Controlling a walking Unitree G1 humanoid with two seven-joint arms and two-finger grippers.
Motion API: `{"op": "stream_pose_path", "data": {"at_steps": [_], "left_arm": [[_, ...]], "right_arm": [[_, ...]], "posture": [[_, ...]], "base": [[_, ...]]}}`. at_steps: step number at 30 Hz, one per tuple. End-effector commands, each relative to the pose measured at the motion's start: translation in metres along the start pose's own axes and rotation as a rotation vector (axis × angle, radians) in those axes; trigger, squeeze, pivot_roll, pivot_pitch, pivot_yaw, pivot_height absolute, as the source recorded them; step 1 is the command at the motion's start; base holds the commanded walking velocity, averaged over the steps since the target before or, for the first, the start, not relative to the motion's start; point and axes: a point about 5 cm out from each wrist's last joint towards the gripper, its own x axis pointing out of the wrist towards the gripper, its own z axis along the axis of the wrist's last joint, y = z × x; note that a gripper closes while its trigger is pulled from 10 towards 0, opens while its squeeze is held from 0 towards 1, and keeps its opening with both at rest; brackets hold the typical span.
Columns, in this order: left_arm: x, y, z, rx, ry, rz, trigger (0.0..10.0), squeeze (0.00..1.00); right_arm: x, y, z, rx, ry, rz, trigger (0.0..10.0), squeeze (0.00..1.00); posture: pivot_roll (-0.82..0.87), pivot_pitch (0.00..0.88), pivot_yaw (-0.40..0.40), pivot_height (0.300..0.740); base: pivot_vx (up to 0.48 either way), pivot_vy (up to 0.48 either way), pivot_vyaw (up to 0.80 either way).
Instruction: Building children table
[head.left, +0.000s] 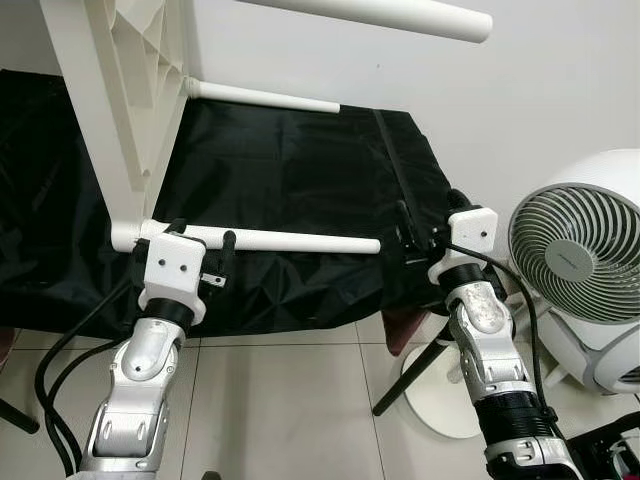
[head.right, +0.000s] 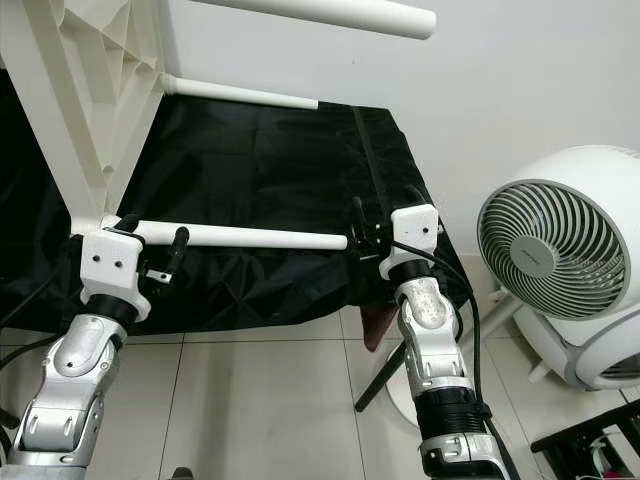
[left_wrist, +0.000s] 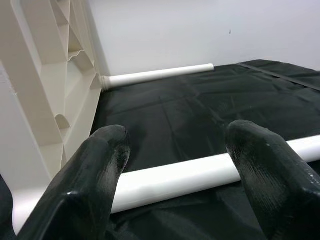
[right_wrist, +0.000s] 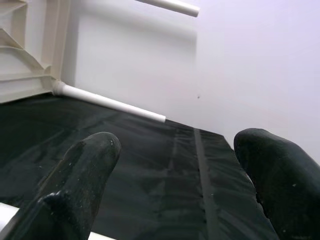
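Left eye view: the white table top (head.left: 110, 90) stands on edge at upper left over a black cloth (head.left: 300, 170); a fan (head.left: 580, 250) sits at right on pale floor tiles (head.left: 280, 400).

Left wrist view: the left gripper (left_wrist: 175, 170) is at the nearest leg (left_wrist: 175, 180), fingers spread, not clamped.

Right wrist view: the right gripper (right_wrist: 175, 175) hangs open over the cloth.

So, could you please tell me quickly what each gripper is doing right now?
Left gripper: open, fingers at the nearest white table leg, not clamped.
Right gripper: open, holding nothing, at that leg's free end.
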Motion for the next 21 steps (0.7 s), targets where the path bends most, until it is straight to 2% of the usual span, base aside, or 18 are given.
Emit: {"op": "stream_pose_path", "data": {"at_steps": [1,3,5,9,21], "left_arm": [[-0.002,0.001,0.005,-0.012,-0.023,0.012,10.0,0.00],[-0.008,0.005,0.004,-0.039,-0.019,0.053,10.0,0.00],[-0.008,0.005,0.004,-0.039,-0.019,0.053,10.0,0.00],[-0.024,0.007,-0.007,-0.066,0.038,0.107,10.0,0.00],[-0.031,0.001,-0.005,-0.142,0.043,0.083,10.0,0.00]], "right_arm": [[-0.006,-0.003,-0.006,0.015,0.036,-0.005,10.0,0.00],[-0.016,0.000,-0.010,0.024,0.060,-0.009,10.0,0.00],[-0.016,0.000,-0.010,0.024,0.060,-0.009,10.0,0.00],[-0.033,0.006,-0.020,0.007,0.109,0.004,10.0,0.00],[-0.043,0.008,-0.020,0.012,0.128,0.024,10.0,0.00]], "posture": [[0.19,0.018,-0.099,0.740],[0.18,0.018,-0.093,0.740],[0.18,0.018,-0.093,0.740],[0.17,0.007,-0.083,0.740],[0.17,0.000,-0.079,0.740]], "base": [[0.000,0.000,0.00],[0.000,0.000,0.00],[0.000,0.000,0.00],[0.000,0.000,0.00],[0.000,0.000,0.00]]}}
